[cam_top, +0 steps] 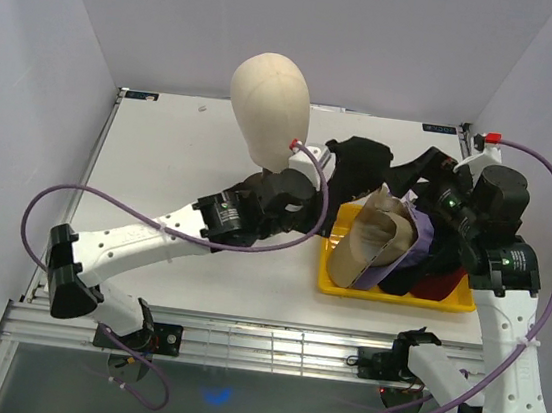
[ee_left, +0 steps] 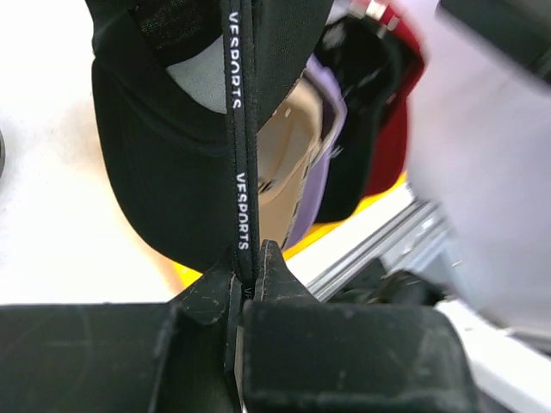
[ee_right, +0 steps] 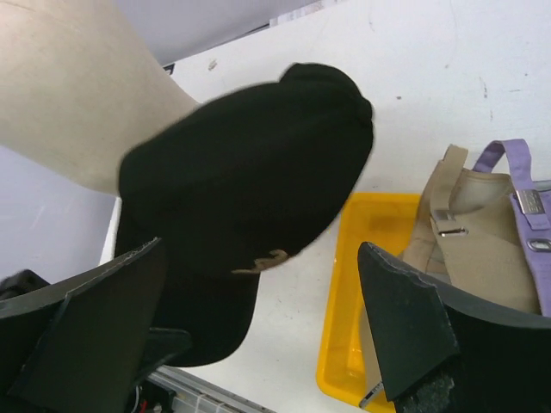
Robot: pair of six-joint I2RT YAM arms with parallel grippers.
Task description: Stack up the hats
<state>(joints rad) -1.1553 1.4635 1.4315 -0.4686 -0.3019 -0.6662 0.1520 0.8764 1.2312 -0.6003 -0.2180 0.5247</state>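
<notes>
Your L gripper (ee_left: 248, 280) is clenching the black cap (ee_left: 146, 198) by its strap, near table's middle. Your R gripper (ee_right: 261, 249) is hanging beside it, jaws spread wide.

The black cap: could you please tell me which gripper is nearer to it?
Left. The left gripper is shut on the strap of the black cap; the right gripper is open, facing its crown without gripping it.

**Camera Positions: Three Views**

Top external: fixed, high behind the arm bases, angled down and forward over the whole counter (cam_top: 182, 155).
Left wrist: very near, sighting along the left hand (ee_left: 250, 262) at the black cap (ee_left: 146, 189).
Right wrist: near and low, looking out past the right hand (ee_right: 258, 249).
Shared by all three: the black cap and the yellow tray (ee_right: 362, 232).
</notes>
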